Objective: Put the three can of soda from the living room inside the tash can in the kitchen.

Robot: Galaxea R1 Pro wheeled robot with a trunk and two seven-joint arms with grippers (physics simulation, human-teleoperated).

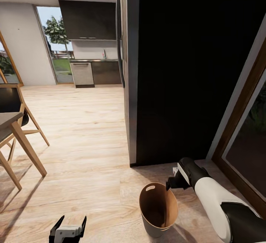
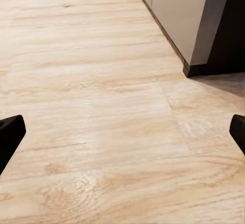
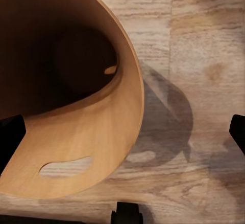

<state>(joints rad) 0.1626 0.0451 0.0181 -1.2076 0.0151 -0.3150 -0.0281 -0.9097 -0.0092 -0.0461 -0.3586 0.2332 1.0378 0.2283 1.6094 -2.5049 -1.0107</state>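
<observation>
Trash can [image 1: 158, 210] stands upright on the wood floor [image 1: 85, 143], just in front of me and right of centre in the head view. Brown inside, pale outside, oval handle cut-out near the far rim. In the right wrist view its open mouth [image 3: 66, 96] faces the camera: interior dark, no can visible inside as far as I can see. Its shadow falls on the planks beside it.

My right gripper [image 1: 170, 184] hangs just beside the bin's rim, on its right side. Right wrist view puts the two fingertips [image 3: 10, 137] at opposite frame edges, so the jaws are spread wide, nothing between them.

My left gripper [image 1: 68, 225] is low at the head view's bottom edge, well left of the bin. Fingers [image 2: 10, 134] wide apart, holding nothing, bare floor under them.

Dark wall panel [image 1: 192, 69] rises right behind the bin; window frame [image 1: 240, 124] to its right. Kitchen [image 1: 90, 50] further back: dark cabinets, steel dishwasher front [image 1: 82, 73]. Wooden chair and table [image 1: 14, 124] at left.
</observation>
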